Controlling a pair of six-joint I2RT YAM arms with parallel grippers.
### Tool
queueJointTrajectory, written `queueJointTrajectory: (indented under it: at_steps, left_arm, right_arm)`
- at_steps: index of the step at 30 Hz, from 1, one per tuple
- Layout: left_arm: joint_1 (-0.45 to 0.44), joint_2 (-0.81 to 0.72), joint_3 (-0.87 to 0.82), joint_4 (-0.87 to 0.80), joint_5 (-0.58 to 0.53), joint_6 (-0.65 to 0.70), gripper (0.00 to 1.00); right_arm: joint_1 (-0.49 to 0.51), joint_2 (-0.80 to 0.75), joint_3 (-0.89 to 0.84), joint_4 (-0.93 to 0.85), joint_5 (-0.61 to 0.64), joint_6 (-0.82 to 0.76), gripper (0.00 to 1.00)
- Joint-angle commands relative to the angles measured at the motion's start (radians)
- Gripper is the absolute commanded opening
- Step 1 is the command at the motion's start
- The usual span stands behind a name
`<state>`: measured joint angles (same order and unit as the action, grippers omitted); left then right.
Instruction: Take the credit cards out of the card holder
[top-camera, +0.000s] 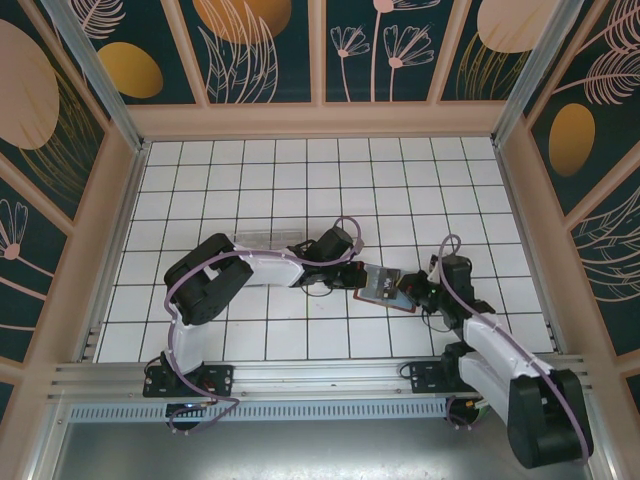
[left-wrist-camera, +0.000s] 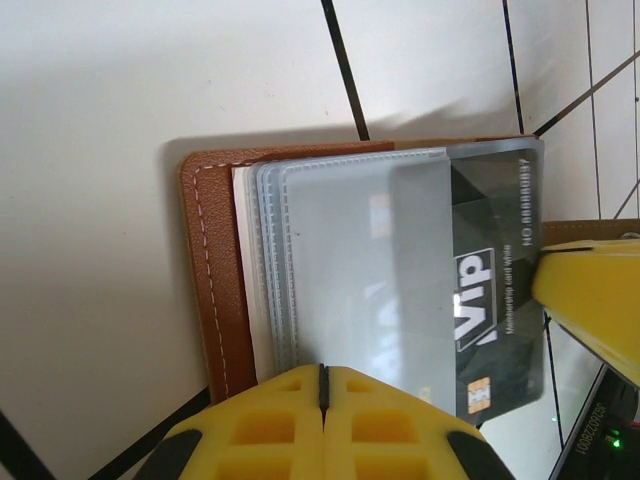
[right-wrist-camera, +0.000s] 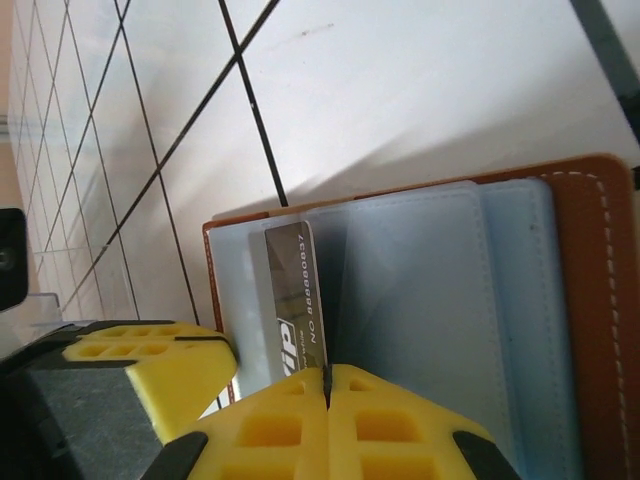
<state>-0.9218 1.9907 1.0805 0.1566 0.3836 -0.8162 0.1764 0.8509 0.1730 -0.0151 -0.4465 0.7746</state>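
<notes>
Open brown card holder (left-wrist-camera: 215, 290) flat on the white tiled table (top-camera: 250, 180), in the near rows, between the two arms. Left gripper (left-wrist-camera: 322, 385) pinched together on the near edge of the clear sleeve (left-wrist-camera: 360, 270), pinning the holder down. Right gripper (right-wrist-camera: 327, 385) closed, by the look of it, on the end of the dark card (right-wrist-camera: 293, 300) poking out of that sleeve, with only a narrow bite close to the card's edge.

Judged as the pull-out step, partly done, with a good part of the card inside the pocket.

To do it well:
- Draw the right gripper straight out, away from the pocket mouth, low and level with the table.
- No twisting or lifting, or else a corner jammed against the stitched seam.
- Slow at first, given the thin grip on slick plastic and the likely slip otherwise.
- Hold firm on the left side, to stop sleeve and holder from trailing after the card.
- Release only once clear of the sleeve
</notes>
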Motion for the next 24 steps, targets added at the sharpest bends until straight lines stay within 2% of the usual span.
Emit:
queueJointTrajectory:
  at_steps: [1,7,13,14,15,16,18,19,21,24]
  left_arm:
    - [-0.002,0.024,-0.011,-0.048,-0.032,-0.011,0.00]
    - [-0.003,-0.006,-0.004,-0.016,-0.028,-0.025,0.00]
    - [-0.002,-0.103,-0.011,0.024,-0.070,-0.035,0.02]
    - [-0.002,-0.124,-0.015,0.037,-0.078,-0.034,0.09]
    - [0.000,-0.150,-0.025,0.054,-0.085,-0.034,0.27]
    - [0.003,-0.176,-0.037,0.072,-0.093,-0.038,0.38]
    - [0.013,-0.221,-0.060,0.105,-0.093,-0.035,0.47]
    - [0.021,-0.243,-0.070,0.116,-0.092,-0.027,0.48]
    - [0.040,-0.270,-0.082,0.127,-0.081,-0.005,0.43]
    - [0.072,-0.317,-0.099,0.137,-0.067,0.039,0.45]
  right_arm:
    - [-0.012,-0.091,0.006,-0.128,0.021,-0.027,0.00]
    - [-0.016,-0.284,0.072,-0.305,0.089,-0.051,0.00]
    - [-0.016,-0.336,0.120,-0.330,0.069,-0.075,0.00]
    - [-0.015,-0.337,0.123,-0.318,0.057,-0.082,0.00]
    - [-0.017,-0.341,0.126,-0.296,0.043,-0.088,0.00]
    - [-0.016,-0.341,0.127,-0.270,0.031,-0.093,0.00]
    - [-0.015,-0.335,0.131,-0.197,-0.016,-0.109,0.00]
    - [-0.017,-0.326,0.131,-0.147,-0.050,-0.117,0.00]
    - [-0.017,-0.307,0.122,-0.037,-0.116,-0.126,0.00]
    - [-0.016,-0.266,0.112,0.130,-0.195,-0.120,0.00]
